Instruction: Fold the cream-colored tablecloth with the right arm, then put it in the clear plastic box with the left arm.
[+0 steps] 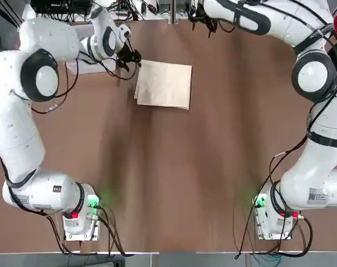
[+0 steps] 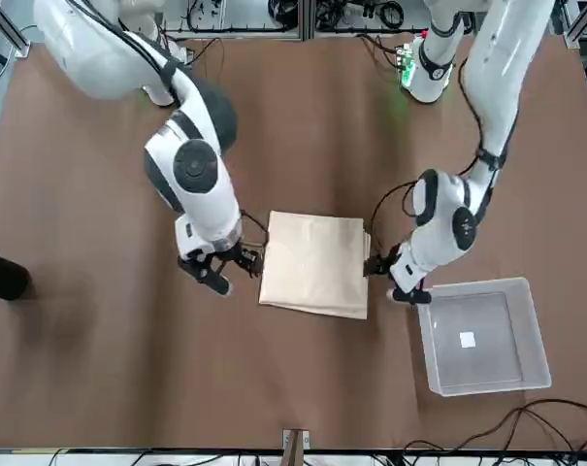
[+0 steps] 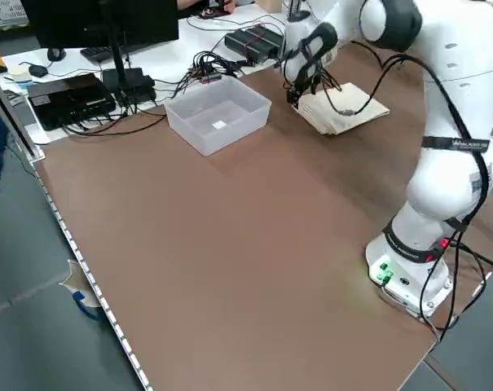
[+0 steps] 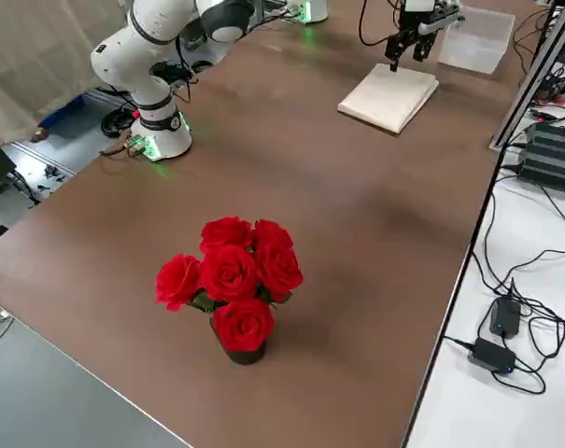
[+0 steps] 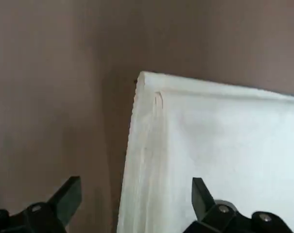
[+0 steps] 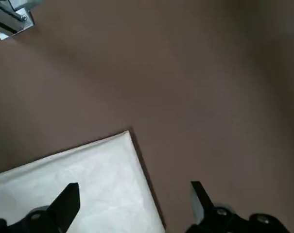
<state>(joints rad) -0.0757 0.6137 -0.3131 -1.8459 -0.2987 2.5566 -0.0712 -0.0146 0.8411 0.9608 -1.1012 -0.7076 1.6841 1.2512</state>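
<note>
A: Beside the clear plastic box [image 2: 482, 335], your pale cream-colored tablecloth [image 2: 315, 262] is lying folded on the table.

B: You're bringing the left gripper [image 2: 388, 277] over its edge, jaws wide, gripping nothing; the right gripper [image 2: 220, 267] is also hanging open and empty.

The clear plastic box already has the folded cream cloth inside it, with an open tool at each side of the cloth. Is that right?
Not quite. The clear plastic box holds only a small white sticker; the folded cloth lies on the table beside it, as the front view shows. The open left tool and right tool do flank the cloth.
</note>
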